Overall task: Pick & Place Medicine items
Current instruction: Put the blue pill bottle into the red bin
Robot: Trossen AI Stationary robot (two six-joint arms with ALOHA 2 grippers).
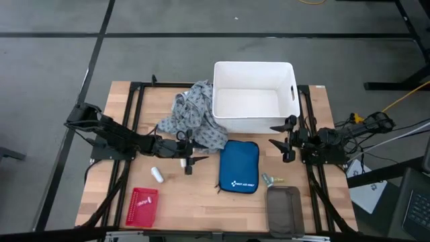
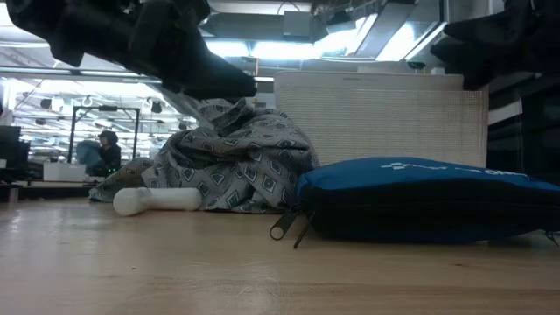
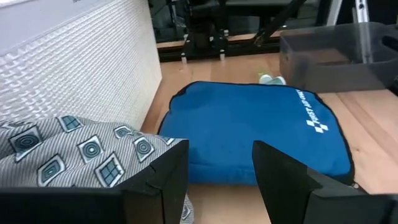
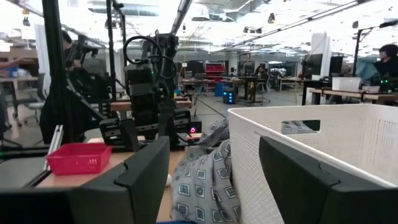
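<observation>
Wooden table (image 1: pixel 201 202), white medicine rolls (image 1: pixel 157 176) beside cloth (image 1: pixel 191 114); both arms' fingers spread, empty.

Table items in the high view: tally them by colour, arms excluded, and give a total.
White: 3, bin, two rolls
Blue: 1, pouch
Red: 1, basket
Grey: 2, cloth, tray
Teal: 1, small bit
Yellowish: 1, small bit
Total: 9
</observation>
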